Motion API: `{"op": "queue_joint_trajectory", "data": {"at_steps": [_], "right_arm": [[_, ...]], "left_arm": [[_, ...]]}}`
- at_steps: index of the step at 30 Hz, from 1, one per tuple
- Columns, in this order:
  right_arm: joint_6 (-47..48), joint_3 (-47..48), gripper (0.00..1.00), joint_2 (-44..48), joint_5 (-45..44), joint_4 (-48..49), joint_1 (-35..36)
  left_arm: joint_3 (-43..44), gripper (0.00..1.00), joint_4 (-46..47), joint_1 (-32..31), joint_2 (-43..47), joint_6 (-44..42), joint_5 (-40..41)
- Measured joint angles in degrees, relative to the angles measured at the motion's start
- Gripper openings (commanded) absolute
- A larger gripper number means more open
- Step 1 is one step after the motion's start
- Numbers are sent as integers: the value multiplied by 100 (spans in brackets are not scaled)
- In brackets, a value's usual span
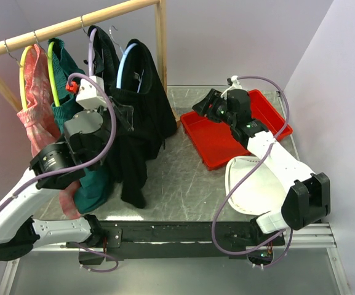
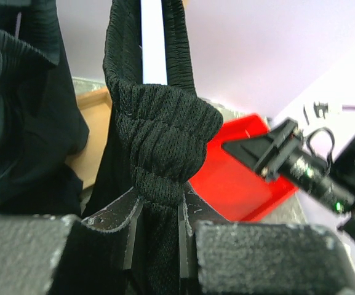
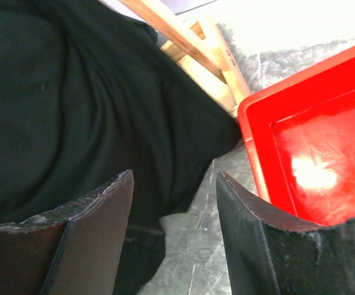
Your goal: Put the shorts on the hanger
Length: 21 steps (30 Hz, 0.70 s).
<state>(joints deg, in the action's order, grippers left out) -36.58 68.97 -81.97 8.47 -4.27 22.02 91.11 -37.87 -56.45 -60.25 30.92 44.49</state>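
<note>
The black shorts are on the light blue hanger, its hook free of the rack. In the left wrist view the hanger's pale bar runs through the bunched waistband. My left gripper is shut on that bunched black fabric just below the bar; from above it sits against the left side of the shorts. My right gripper is open and empty over the left rim of the red tray, to the right of the shorts. In its wrist view the gripper faces the shorts without touching them.
A wooden rack carries pink checked shorts, dark green shorts and a purple hanger. Its post stands by the shorts. A red tray and a white dish-like thing lie at the right.
</note>
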Motion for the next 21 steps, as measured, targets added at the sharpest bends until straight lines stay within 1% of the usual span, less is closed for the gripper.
{"op": "queue_joint_trajectory", "data": {"at_steps": [5, 11, 17, 21], "right_arm": [[4, 0, 63, 118, -2, -4, 87], [22, 0, 63, 208, -26, -4, 216], [33, 0, 63, 247, -57, -74, 260], [52, 0, 63, 304, -92, -103, 260]], "left_arm": [[33, 1, 378, 0, -162, -2, 238], [424, 1, 686, 0, -520, -245, 409], [997, 1, 776, 0, -944, -590, 573], [1143, 1, 791, 35, -1078, -758, 651]]}}
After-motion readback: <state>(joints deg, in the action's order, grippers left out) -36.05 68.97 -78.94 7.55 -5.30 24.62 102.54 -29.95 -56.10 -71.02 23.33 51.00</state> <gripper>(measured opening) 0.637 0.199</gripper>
